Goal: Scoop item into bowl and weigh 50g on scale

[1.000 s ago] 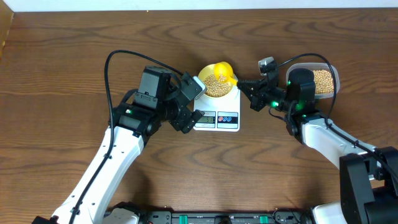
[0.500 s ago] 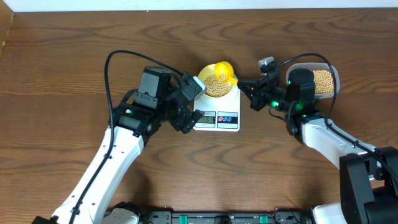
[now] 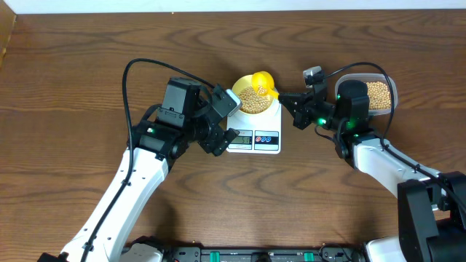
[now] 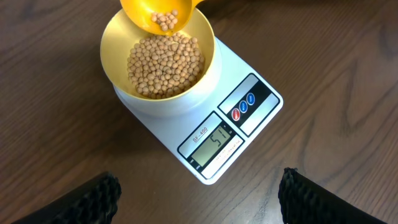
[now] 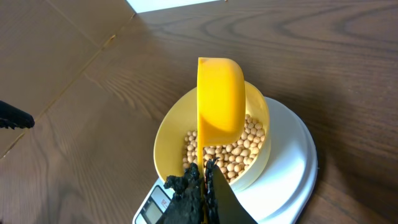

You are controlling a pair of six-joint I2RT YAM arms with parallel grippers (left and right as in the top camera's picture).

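- The right fingers point(image 5: 202, 180) are pressed together and clamped on the thin handle of a bright yellow scoop point(image 5: 219, 106).
- The scoop sticks out past the tips of the right fingers. It is tipped over on its side.
- In the left wrist view, a few beans sit inside the scoop, and its cup hangs over the rim of the bowl point(image 4: 111, 62).
- The bowl is just in front of the right fingers and a bit below them. It is small, round and pale yellow.
- Lots of little tan beans point(image 4: 165, 65) fill the bottom of the bowl.
- The bowl stands on the white scale point(image 4: 236, 62), on the end away from the little screen point(image 4: 214, 142).
- The screen seems to read 51. Three round buttons point(image 4: 243, 106) sit beside it.
- The left fingers point(image 3: 227, 125) are spread wide apart and hold nothing.
- The scale lies just in front of the left fingers, with the screen end closest to them. They do not touch it.
- A clear tub point(image 3: 389, 84) with more beans sits behind the right fingers, back by the arm.
- Everything rests on a brown wooden surface point(image 3: 73, 73).
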